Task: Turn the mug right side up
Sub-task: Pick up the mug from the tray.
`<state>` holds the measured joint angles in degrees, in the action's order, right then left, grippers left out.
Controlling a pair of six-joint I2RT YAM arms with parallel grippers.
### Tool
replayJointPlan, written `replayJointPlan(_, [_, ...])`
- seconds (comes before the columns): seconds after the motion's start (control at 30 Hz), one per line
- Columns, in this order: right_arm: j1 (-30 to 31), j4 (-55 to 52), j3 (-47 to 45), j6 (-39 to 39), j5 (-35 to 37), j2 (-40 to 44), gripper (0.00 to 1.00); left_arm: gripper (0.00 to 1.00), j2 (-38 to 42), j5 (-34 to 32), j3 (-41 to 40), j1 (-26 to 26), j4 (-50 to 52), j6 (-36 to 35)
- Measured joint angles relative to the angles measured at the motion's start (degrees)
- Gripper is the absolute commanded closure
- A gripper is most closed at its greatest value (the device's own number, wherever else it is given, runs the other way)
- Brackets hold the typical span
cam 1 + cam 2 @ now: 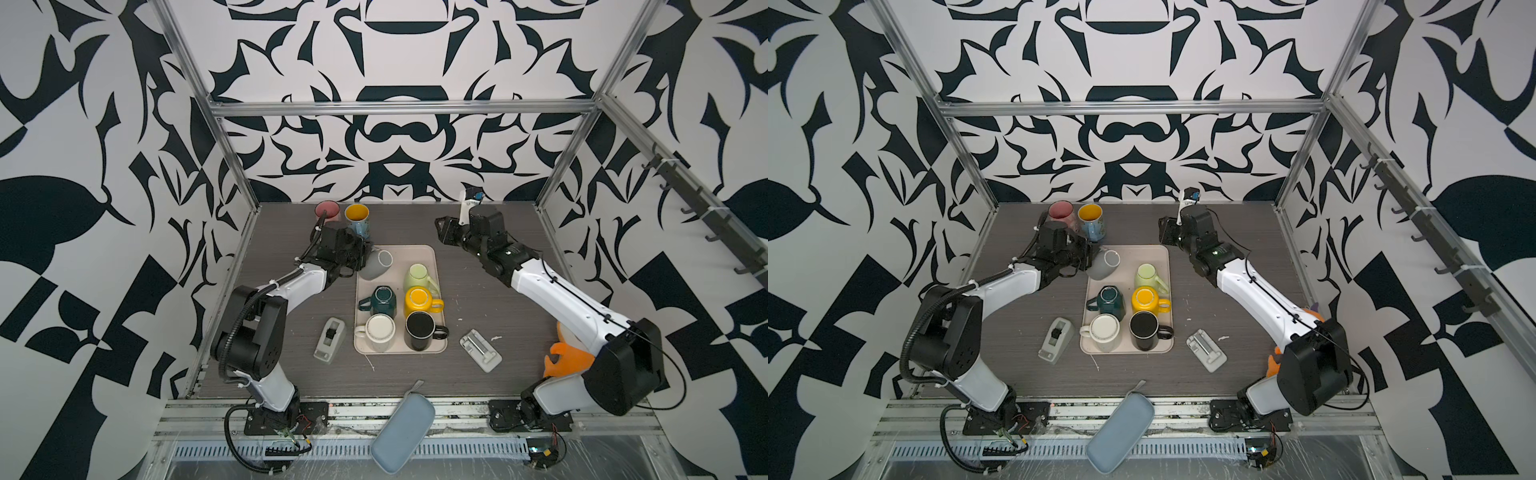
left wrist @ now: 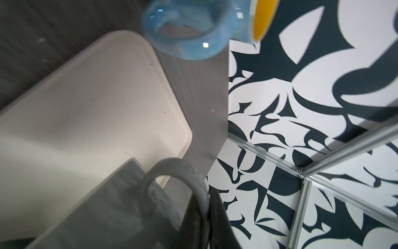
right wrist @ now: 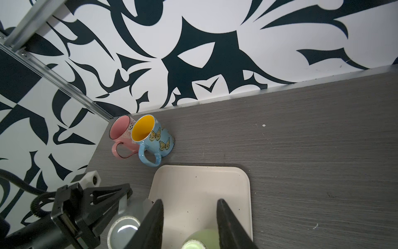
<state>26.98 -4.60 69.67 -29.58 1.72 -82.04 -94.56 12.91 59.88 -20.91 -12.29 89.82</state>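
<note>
Black-and-white swirling panels [image 1: 395, 50] wall in a grey wood-grain counter [image 1: 415, 370]; we take twelve o'clock as the back wall. We find little to read. The blue mug [image 3: 158, 140] at eleven o'clock carries yellow butterflies. The pink mug [image 3: 120, 129] touching it has dark marks by the rim, too small for us to make out.

The left arm [image 1: 291, 286] rises from its base at seven o'clock with the elbow up. Its forearm runs toward the eleven o'clock corner of the beige tray [image 1: 415, 253] at the counter's centre. The left tool [image 1: 365, 253] is pressed together on the grey mug [image 1: 376, 266], close to the mug's handle [image 2: 172, 163] in the left wrist view. We see that mug tilted over that tray corner, its base turned up toward one o'clock. We cannot tell whether it touches the tray.

The right arm [image 1: 561, 299] stretches from five o'clock toward one o'clock. The right tool [image 3: 189, 201] points across at the tray with its fingers [image 3: 232, 226] spread and nothing between them. In both top views it sits apart from the grey mug.
</note>
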Motion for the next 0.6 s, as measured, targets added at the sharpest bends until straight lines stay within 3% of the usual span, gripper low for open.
replayJointPlan(0.17, [-0.02,0.02,0.00,0.22,-1.14,1.11,0.60,1.00,1.97,0.74,4.20,-0.07,-0.04,-10.67])
replayJointPlan(0.37, [-0.20,-2.51,2.05,1.49,-5.27,0.52,0.60,1.00,6.60,1.03,5.55,-2.34,0.22,-29.33])
replayJointPlan(0.6, [-0.63,-4.61,7.72,2.75,-11.91,-0.42,0.60,1.00,14.51,-7.69,6.60,-14.29,4.57,-60.11])
